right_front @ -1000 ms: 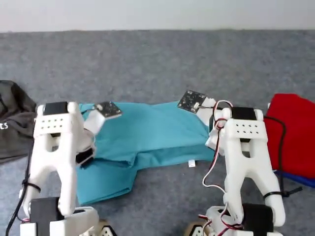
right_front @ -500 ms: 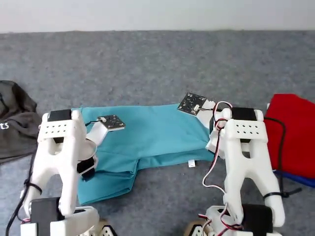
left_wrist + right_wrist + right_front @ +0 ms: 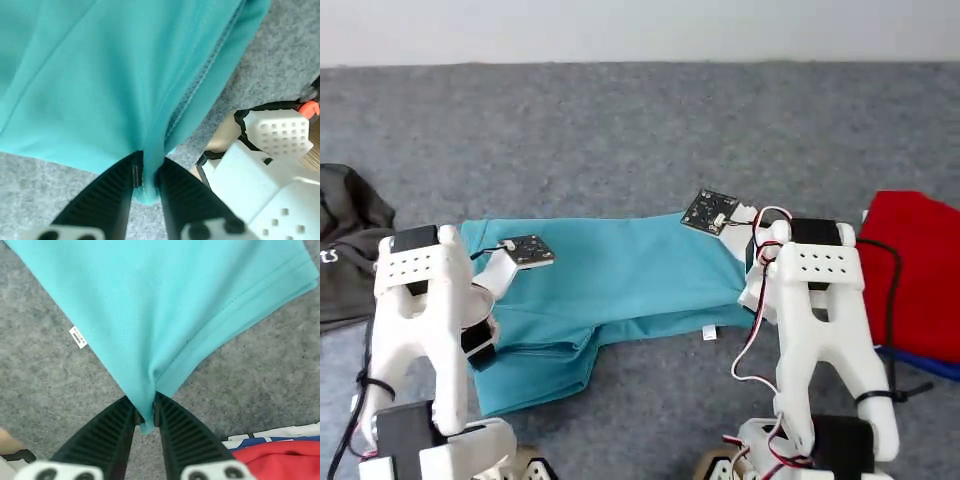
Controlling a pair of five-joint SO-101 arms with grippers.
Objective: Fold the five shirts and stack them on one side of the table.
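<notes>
The left gripper (image 3: 146, 176) is clamping the teal shirt (image 3: 620, 275) at nine o'clock; the right gripper (image 3: 146, 415) is pinching it at three o'clock.

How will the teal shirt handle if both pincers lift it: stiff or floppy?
Probably floppy: the teal shirt bunches into folds where the left pincer and right pincer pinch it, so the middle would likely sag. Likely light: thin fabric, creasing easily. Slip seems unlikely; both hold gathered fabric.

From above, we see the dark shirt (image 3: 345, 250) cut off by the left edge and the red shirt (image 3: 920, 265) by the right edge. The left arm (image 3: 420, 300) and the right arm (image 3: 815, 290) cover the ends of the teal shirt (image 3: 630, 275). Its label (image 3: 710, 333) is too small to read.
</notes>
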